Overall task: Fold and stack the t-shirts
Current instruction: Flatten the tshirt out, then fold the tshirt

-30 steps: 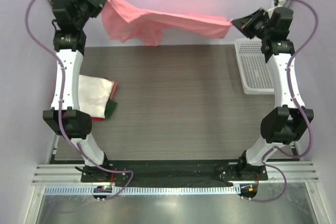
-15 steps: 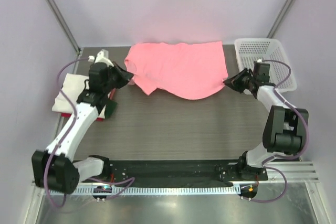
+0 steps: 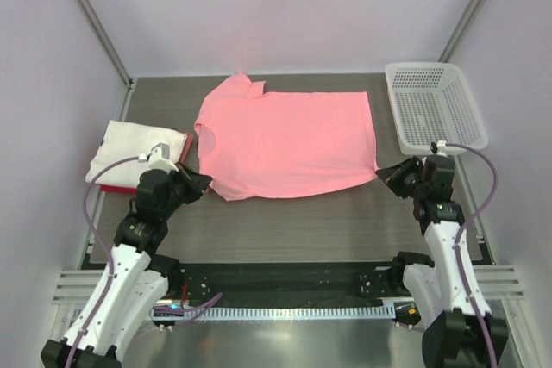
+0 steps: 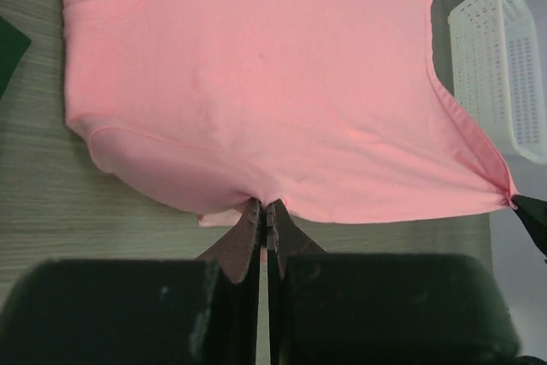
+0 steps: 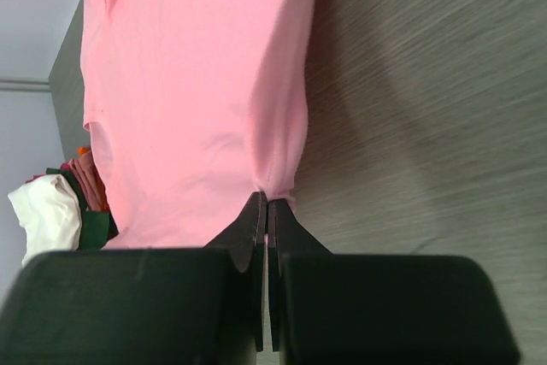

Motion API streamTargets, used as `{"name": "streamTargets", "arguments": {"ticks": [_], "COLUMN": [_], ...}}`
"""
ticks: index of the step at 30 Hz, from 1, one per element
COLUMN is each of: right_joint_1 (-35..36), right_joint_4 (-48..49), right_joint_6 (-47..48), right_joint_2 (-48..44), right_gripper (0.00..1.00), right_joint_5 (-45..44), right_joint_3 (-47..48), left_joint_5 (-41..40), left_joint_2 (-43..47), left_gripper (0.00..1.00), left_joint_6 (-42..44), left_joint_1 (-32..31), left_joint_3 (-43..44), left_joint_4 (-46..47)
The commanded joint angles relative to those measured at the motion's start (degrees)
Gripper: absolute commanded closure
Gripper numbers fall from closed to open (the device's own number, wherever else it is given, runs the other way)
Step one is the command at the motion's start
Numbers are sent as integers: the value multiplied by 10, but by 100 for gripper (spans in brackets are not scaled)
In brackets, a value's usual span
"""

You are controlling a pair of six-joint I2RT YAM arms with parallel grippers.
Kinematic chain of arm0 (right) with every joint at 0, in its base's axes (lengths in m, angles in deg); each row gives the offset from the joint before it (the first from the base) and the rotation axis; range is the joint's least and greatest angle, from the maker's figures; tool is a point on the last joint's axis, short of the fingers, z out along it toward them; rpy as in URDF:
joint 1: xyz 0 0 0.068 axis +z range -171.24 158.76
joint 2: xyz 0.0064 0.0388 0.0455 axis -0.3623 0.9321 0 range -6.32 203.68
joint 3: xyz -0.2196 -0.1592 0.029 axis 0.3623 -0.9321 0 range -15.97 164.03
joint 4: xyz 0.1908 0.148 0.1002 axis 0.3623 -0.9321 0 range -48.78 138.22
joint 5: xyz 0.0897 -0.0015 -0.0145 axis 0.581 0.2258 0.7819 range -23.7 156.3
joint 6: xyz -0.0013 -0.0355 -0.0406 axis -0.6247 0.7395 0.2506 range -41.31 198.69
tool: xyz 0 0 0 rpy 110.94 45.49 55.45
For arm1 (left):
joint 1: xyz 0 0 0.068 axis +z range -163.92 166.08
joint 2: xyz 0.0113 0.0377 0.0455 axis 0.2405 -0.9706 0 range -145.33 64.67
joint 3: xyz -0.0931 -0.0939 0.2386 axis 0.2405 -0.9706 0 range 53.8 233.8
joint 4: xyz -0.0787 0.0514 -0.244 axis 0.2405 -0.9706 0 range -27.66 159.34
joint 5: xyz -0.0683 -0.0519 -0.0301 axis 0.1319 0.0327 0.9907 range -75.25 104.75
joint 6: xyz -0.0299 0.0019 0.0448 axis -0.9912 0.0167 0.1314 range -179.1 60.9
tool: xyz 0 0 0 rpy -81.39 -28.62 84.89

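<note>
Left gripper [image 3: 199, 184], jaws shut, pinches the near sleeve edge of the plain salmon-pink cotton t-shirt [image 3: 285, 140]. The right gripper [image 3: 386, 171], likewise shut, pinches the hem corner nearest the white plastic mesh basket [image 3: 423, 66]. The shirt is being laid flat beside the basket, its long axis running away from it, collar end farthest. Fabric extends away from both grippers as they draw this edge toward the near side and lower it to lay the shirt out.

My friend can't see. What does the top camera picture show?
A salmon-pink t-shirt is being laid out flat on the table, the left gripper and right gripper each pinching its near edge. A folded white t-shirt sits at the left, a white mesh basket at the far right.
</note>
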Motion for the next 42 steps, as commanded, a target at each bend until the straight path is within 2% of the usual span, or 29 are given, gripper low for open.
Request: {"name": "streamTargets", "arguments": {"ticks": [1,5,7,14,18,23,35,42], "right_joint_1": [0,0,0,0,0,0,1,1], "right_joint_4": [-71,-115,-125,-140,-138,-118,-65,-35], "right_joint_6": [-10,-24,-20,-20,-22,-14,9,16], "right_joint_2": [-97,-187,-194,-151,-124,-124,3,68], "right_gripper": [99,99,99,99,99,99,99,99], "right_joint_5": [-56,-70,-80,-172,-191,-175,-138,-127], "right_joint_3": [-28,-51,-60,-61,-61,-71,0,24], "left_joint_5": [13,20,21,77,61,18,-104,-127], "left_joint_2": [62,92,87,1,-49,-55,-192,-257], "left_gripper": [100,100,99,100,100,100,100,100], "left_joint_6": [-13,-22,-28,-25,-11,-1,47,55], "left_joint_1": [-2,-3,-3,-14,-48,-58,-58,-53], "left_joint_3": [-15,-27,-26,-52,-50,-38,188,253], "left_joint_4": [-36,-52,-48,32,44,37,-43,-42]}}
